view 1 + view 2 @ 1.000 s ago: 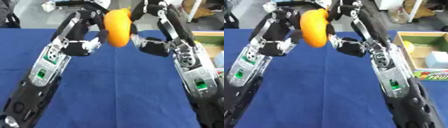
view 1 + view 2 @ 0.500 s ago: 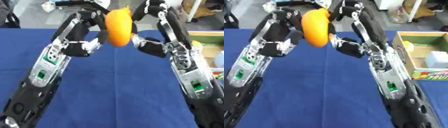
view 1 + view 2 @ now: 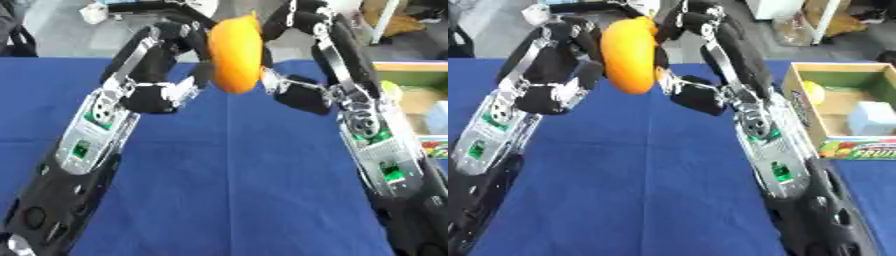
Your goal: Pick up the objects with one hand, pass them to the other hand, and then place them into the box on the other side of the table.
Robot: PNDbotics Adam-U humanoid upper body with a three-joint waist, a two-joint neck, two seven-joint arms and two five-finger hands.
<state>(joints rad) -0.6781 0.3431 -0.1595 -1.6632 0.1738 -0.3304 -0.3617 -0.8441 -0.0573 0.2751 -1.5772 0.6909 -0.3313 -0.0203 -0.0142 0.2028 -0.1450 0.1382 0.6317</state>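
An orange oval fruit (image 3: 236,54) hangs high above the blue table (image 3: 227,165), upright between my two raised hands. My left hand (image 3: 185,39) curls against its left side and back. From the right, my right hand (image 3: 291,21) curls against its right side. Both hands touch the fruit, and the contact points lie partly hidden behind it. The open cardboard box (image 3: 798,95) stands at the table's right edge, below and to the right of my right forearm.
Inside the box lie a yellow-green round thing (image 3: 814,91) and a pale blue carton (image 3: 872,118); its front wall (image 3: 859,148) bears a fruit print. Beyond the table's far edge lies grey floor with clutter. Both forearms span the table's sides.
Almost nothing has moved. The orange fruit stays between both hands at the same height, and the arms have shifted only slightly.
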